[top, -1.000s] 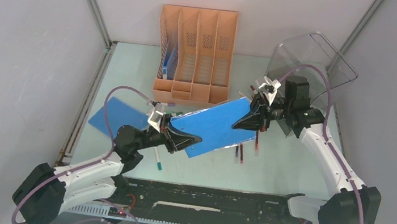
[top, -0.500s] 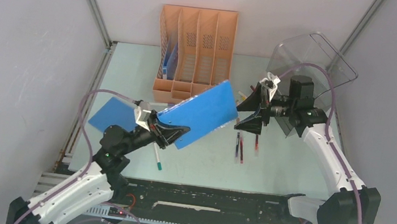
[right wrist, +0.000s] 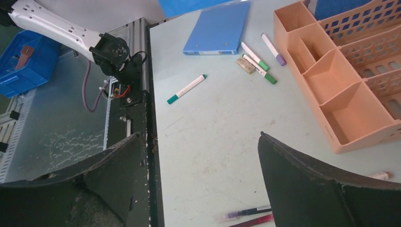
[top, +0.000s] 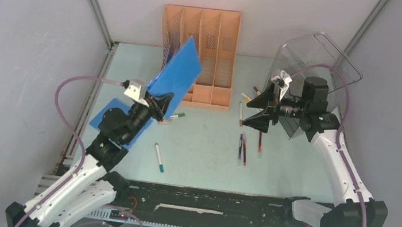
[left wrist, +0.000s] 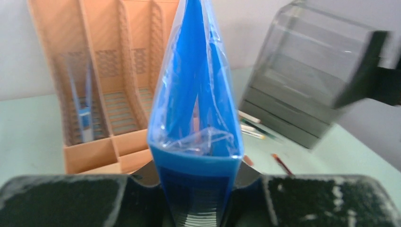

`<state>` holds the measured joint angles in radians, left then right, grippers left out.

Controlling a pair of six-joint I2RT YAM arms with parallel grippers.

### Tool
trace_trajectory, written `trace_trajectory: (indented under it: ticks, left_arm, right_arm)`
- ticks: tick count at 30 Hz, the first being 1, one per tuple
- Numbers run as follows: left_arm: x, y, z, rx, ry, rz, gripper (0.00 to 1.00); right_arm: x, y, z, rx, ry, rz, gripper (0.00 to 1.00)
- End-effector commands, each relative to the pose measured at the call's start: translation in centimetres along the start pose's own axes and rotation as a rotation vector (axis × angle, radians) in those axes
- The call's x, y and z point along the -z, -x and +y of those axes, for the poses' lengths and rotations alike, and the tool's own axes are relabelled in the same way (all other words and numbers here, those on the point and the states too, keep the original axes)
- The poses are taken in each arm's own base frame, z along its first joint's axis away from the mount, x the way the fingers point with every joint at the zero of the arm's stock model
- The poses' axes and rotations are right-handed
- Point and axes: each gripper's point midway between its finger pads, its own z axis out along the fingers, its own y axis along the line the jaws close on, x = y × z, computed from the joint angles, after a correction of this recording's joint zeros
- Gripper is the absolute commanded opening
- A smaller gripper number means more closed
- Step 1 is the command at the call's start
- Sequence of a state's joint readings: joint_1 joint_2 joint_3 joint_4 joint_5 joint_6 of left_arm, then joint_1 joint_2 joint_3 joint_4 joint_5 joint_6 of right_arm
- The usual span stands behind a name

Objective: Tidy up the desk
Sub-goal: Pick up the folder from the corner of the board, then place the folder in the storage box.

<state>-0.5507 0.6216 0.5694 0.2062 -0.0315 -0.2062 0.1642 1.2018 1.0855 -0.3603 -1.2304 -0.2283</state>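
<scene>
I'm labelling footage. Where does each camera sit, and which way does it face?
Top external: overhead behind the bases, facing the file rack across the desk; left arm and right arm show.
Left wrist: faces the rack; left pincer grips a blue folder.
Right wrist: faces back toward the left arm; open right pincer.
All share the rack.

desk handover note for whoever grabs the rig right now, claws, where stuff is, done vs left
Left claw: shut on blue folder, held on edge before the orange rack, not slotted yet.
Right claw: open, empty, above the desk by the clear bin.
Done: one blue item stands in the rack.
To do: slot the held folder; second folder lies flat on the left; marker and pens lie loose.
</scene>
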Motion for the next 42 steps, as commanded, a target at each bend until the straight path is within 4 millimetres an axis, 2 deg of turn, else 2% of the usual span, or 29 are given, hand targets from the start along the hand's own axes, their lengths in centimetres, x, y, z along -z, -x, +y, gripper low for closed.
trace_trajectory:
  ticks: [1, 5, 9, 12, 13, 16, 24, 32, 42]
  left_arm:
    - [-2.9, 4.2, 3.0, -0.080, 0.116, -0.106, 0.00]
    - [-5.9, 5.2, 4.5, -0.096, 0.143, -0.114, 0.00]
    - [-8.1, 5.0, 6.2, -0.141, 0.198, -0.101, 0.00]
    - [-9.8, 4.5, 7.6, -0.169, 0.230, -0.078, 0.00]
    - [-10.7, 3.8, 8.1, -0.175, 0.235, -0.055, 0.00]
    - [-12.8, 3.5, 9.2, -0.187, 0.256, -0.041, 0.00]
    - [-17.6, 1.7, 11.6, -0.192, 0.291, -0.019, 0.00]
    - [-20.6, -0.8, 13.5, -0.151, 0.308, -0.028, 0.00]
    - [-22.4, -4.6, 15.4, -0.125, 0.310, -0.058, 0.00]
  right_arm:
    - [0.6, 2.1, 1.4, 0.085, -0.031, -0.031, 0.97]
    - [1.0, 0.8, 2.9, 0.153, -0.063, 0.038, 0.98]
    - [1.7, -1.3, 3.7, 0.153, -0.069, 0.072, 0.99]
    - [2.7, -1.5, 3.2, 0.181, -0.101, 0.036, 1.00]
    - [3.2, -1.5, 2.8, 0.182, -0.122, 0.029, 1.00]
    - [3.7, -1.8, 2.2, 0.176, -0.137, 0.030, 1.00]
    - [3.7, -3.1, 0.8, 0.161, -0.161, 0.073, 1.00]
    - [4.0, -3.7, -0.1, 0.166, -0.192, 0.110, 1.00]
    - [4.2, -4.4, -0.9, 0.172, -0.220, 0.137, 1.00]
